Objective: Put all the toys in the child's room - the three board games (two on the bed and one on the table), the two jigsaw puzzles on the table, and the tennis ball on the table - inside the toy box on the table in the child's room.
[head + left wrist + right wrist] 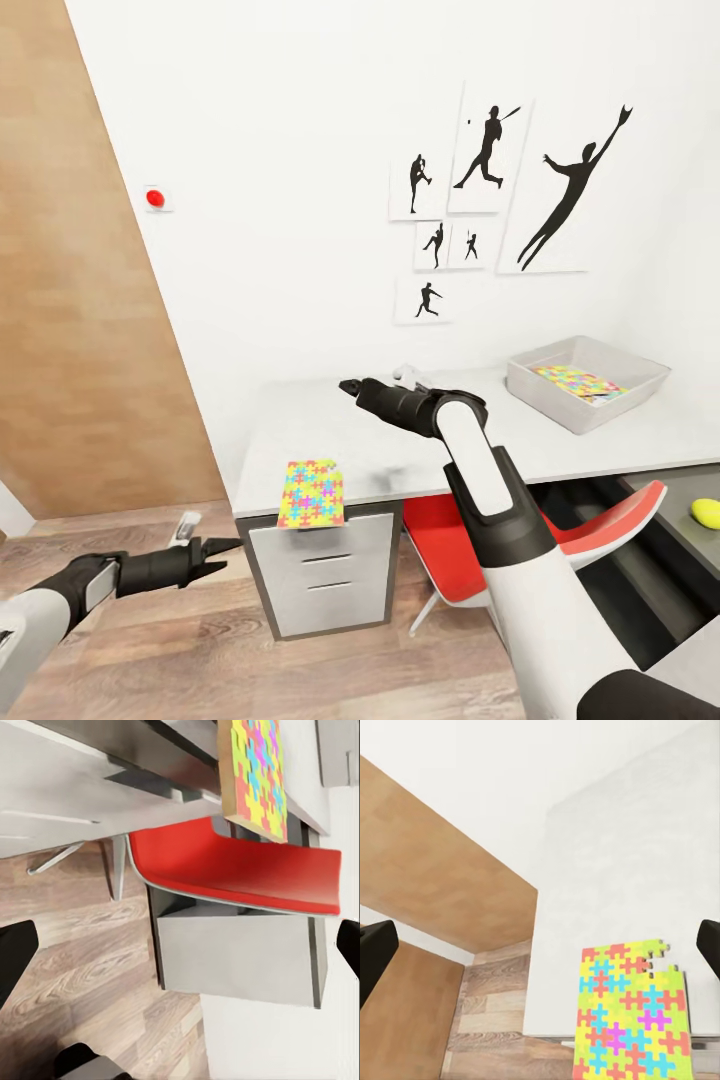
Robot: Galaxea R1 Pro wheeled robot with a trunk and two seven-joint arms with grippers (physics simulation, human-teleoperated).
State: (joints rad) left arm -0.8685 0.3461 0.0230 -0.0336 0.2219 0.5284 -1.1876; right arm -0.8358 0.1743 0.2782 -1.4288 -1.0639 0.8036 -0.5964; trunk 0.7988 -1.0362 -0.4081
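Grey and slightly see-through, the toy box point(588, 381) is sitting at the right end of the pale table point(420, 450), holding 1 jigsaw point(578, 382) lying flat inside it. Further left, a 2nd jigsaw point(312, 493) is lying at the table's front edge, its near side jutting out over the drawer unit point(330, 570); the left wrist view is showing this overhang from below point(255, 776). A tennis ball point(706, 513) is resting on the lower dark grey section at the far right.

On the left, the wood-plank floor point(180, 640) is lying open in front of the drawers, with a wood-panelled wall beside it. White wall is rising behind the table, carrying black baseball-player pictures point(490, 190) and a small red button point(155, 198).

Below table height, the left gripper point(222, 548) is hovering over the floor, just left of the drawers; its fingers are spread, gripping nothing. The right gripper point(350, 386) is reaching over the tabletop, above and behind the overhanging jigsaw point(634, 1016), fingers parted and empty. A red chair point(545, 545) is tucked under the table between the drawers and the dark section.
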